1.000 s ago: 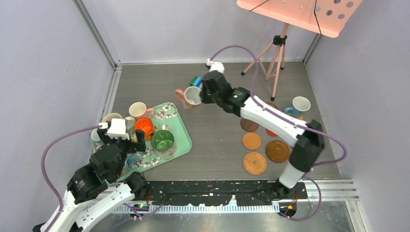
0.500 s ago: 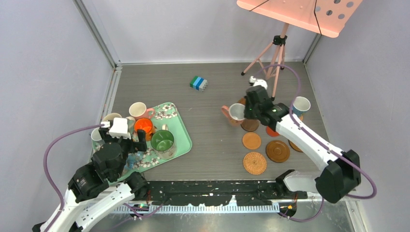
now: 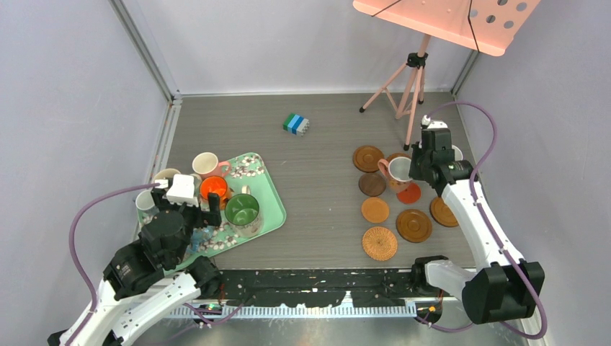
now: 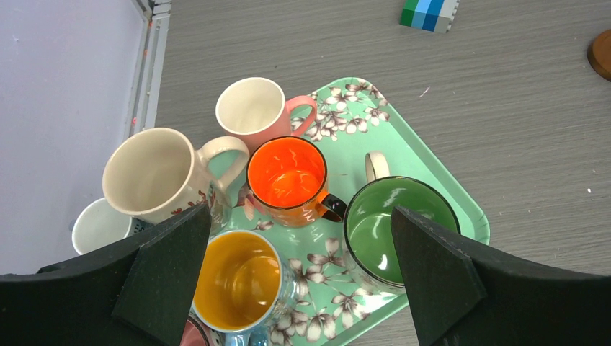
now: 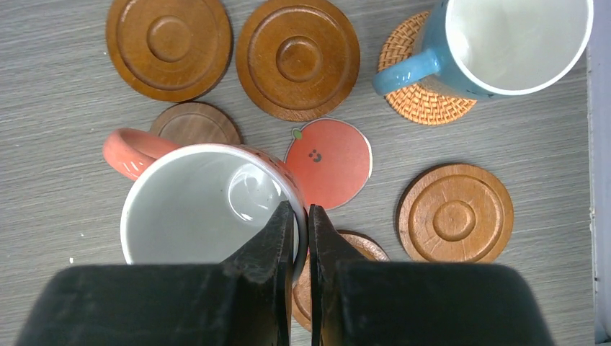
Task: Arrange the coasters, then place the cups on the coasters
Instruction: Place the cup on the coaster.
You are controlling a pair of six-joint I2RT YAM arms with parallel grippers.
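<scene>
Left gripper (image 4: 295,277): jaws spread wide and holding nothing, hovering over the tray (image 3: 272,194) of cups.
Tray cups: cream cup (image 4: 155,173), pink cup (image 4: 253,109), orange cup (image 4: 287,173), yellow cup (image 4: 236,280) and green cup (image 4: 393,229) crowd together, some touching; a white cup (image 4: 97,225) sits at the tray's left edge.
Left arm pose: folded low at the near left corner, wrist pointing down at the tray.
Block (image 3: 296,124): lies alone mid-table, well apart from everything.
Right gripper (image 5: 301,241): nearly closed, pinching the rim of a coral cup (image 5: 205,209), one finger inside and one outside.
Coral cup position: above the coasters (image 5: 301,58), next to the orange-fruit coaster (image 5: 331,160); whether it touches down I cannot tell.
Blue cup (image 5: 504,43): already on the wicker coaster (image 5: 418,94).
Handling: ceramic, stiff, glazed and probably slick, breakable; a rim pinch suits it, set down gently.
Right arm pose: stretched forward along the right side, wrist pointing down.
</scene>
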